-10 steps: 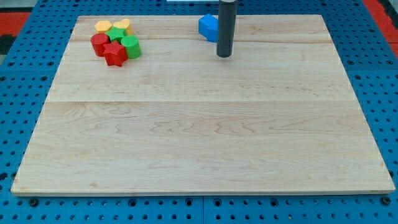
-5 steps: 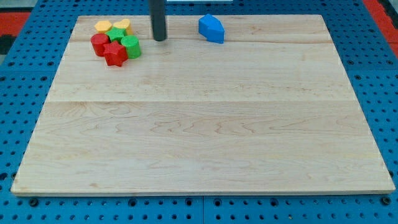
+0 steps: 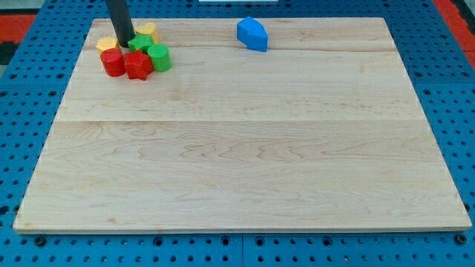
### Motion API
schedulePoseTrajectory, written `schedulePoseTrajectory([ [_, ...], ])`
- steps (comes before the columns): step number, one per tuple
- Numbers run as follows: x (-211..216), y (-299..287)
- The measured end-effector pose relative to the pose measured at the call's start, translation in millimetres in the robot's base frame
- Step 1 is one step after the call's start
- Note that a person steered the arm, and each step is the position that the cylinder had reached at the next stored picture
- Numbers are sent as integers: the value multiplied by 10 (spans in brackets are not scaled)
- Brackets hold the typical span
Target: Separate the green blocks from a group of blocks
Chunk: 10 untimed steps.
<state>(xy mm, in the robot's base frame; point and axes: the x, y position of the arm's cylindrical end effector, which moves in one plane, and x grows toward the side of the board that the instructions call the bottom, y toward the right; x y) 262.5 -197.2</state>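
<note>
A cluster of blocks sits at the view's top left on the wooden board (image 3: pixel 245 148). It holds a green cylinder (image 3: pixel 159 57), a green star-like block (image 3: pixel 139 44), a red star (image 3: pixel 137 65), a red cylinder (image 3: pixel 113 62), and two yellow blocks, one (image 3: pixel 147 30) at the top and one (image 3: pixel 107 45) at the left. My tip (image 3: pixel 125 44) stands inside the cluster, between the two yellow blocks, just left of the green star-like block and above the red blocks. The rod hides part of the left yellow block.
Two blue blocks lie together near the board's top edge, right of the cluster. Blue pegboard (image 3: pixel 30 89) surrounds the board on all sides.
My rod has swept left from beside the blue blocks into the cluster. The left yellow block and red cylinder have shifted left and down; the red star and green cylinder have nudged slightly.
</note>
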Motion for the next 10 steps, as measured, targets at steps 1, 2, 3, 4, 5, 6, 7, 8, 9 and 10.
schedulePoseTrajectory([
  [1,160,80],
  [2,332,400],
  [3,299,507],
  [4,279,549],
  [5,279,844],
  [6,139,856],
  [7,416,939],
  [8,870,1108],
  [9,805,1109],
  [10,1021,964],
])
